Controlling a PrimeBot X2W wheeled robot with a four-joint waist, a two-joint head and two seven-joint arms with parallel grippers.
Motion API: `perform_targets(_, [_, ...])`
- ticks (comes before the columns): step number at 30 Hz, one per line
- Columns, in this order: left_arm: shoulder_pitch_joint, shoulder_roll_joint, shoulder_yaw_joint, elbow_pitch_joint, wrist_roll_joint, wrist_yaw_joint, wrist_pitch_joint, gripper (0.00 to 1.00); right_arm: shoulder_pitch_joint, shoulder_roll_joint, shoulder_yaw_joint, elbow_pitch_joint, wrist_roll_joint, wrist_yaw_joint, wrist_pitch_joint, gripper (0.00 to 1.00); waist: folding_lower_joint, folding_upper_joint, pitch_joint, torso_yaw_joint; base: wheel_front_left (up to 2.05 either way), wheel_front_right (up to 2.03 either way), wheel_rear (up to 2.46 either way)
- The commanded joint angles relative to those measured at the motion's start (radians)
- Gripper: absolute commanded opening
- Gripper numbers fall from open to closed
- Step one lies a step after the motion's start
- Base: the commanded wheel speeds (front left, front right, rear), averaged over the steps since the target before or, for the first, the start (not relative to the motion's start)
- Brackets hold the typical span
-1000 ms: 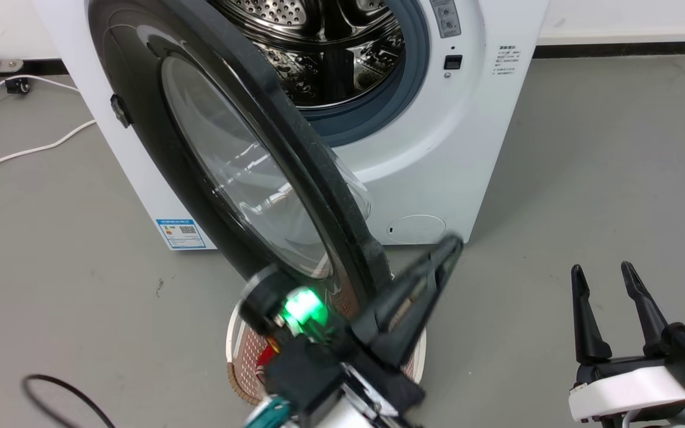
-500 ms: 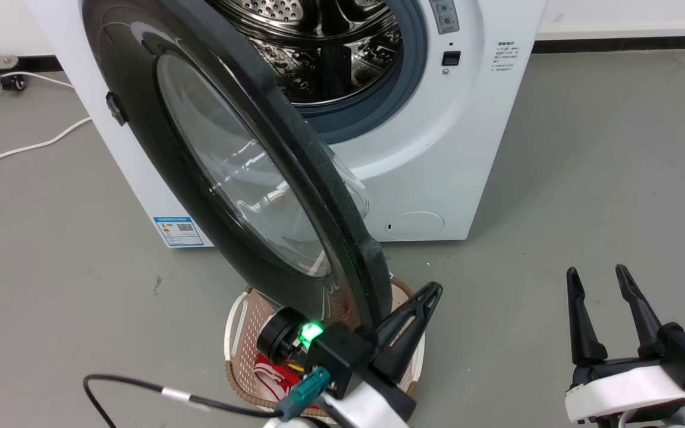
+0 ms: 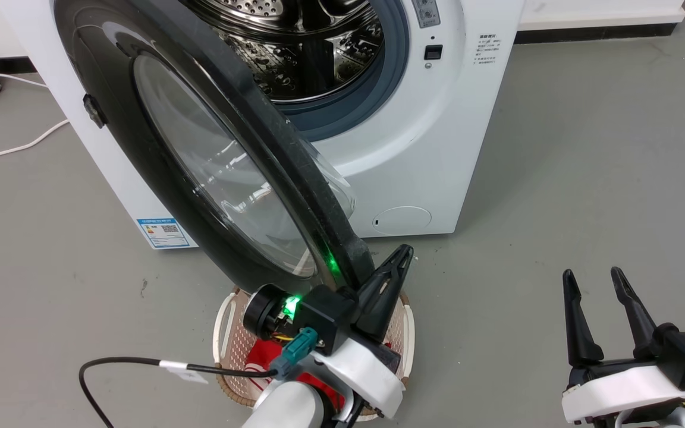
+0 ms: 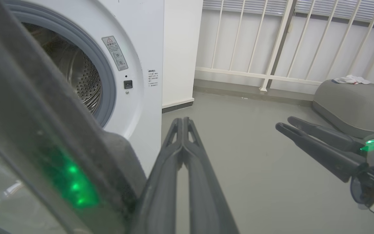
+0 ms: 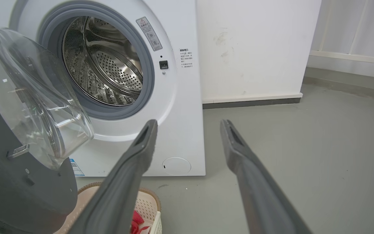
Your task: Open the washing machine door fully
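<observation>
The washing machine door (image 3: 295, 160) stands swung out from the white machine (image 3: 437, 148), its black rim at a slant to the head camera and the glass bowl (image 5: 37, 97) facing the drum. My left gripper (image 3: 405, 251) is shut with nothing in it. Its fingers lie right beside the inner side of the door's lower rim (image 4: 44, 136); I cannot tell if they touch. In the left wrist view the left gripper (image 4: 182, 121) points past the machine's front. My right gripper (image 3: 592, 276) stands open over the floor, well right of the door, and the right wrist view shows this gripper (image 5: 188, 125) holding nothing.
A perforated basket (image 3: 405, 333) with a red cloth (image 3: 265, 359) sits on the floor under the door's lower edge. The drum (image 3: 295, 53) is open behind the door. A white cable (image 3: 21, 145) lies left of the machine. Grey floor (image 3: 586, 178) spreads to the right.
The head camera has moved, shifting the picture left. My left arm has drawn back and come in close to the door's lower rim, fingers still shut. The right gripper keeps its place.
</observation>
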Motion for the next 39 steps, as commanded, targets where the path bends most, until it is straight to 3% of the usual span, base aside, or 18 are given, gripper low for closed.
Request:
perform_targets(1, [0.000, 0.001, 0.006, 0.005, -0.008, 0.008, -0.010, 0.00, -0.020, 0.003, -0.001, 0.004, 0.004, 0.000, -0.006, 1.00, 0.0000, 0.0000, 0.001, 0.000, 0.00, 0.00, 0.00])
perform_targets(14, [0.065, 0.042, 0.044, 0.013, 0.008, 0.079, -0.059, 0.00, -0.018, 0.003, 0.009, 0.022, 0.023, 0.000, -0.008, 1.00, 0.0000, 0.0000, -0.016, 0.011, 0.00, 0.00, 0.00])
perform_targets(27, [0.240, 0.120, 0.073, -0.135, 0.018, 0.176, -0.051, 0.00, -0.010, 0.002, 0.003, 0.029, 0.036, 0.000, 0.004, 1.00, 0.0000, 0.0000, -0.027, 0.058, 0.00, 0.00, 0.00])
perform_targets(39, [0.351, 0.147, 0.056, -0.250, 0.038, 0.218, -0.058, 0.00, 0.011, 0.002, -0.003, 0.005, 0.021, 0.000, 0.025, 1.00, 0.0000, 0.0000, -0.035, 0.138, 0.00, 0.00, 0.00])
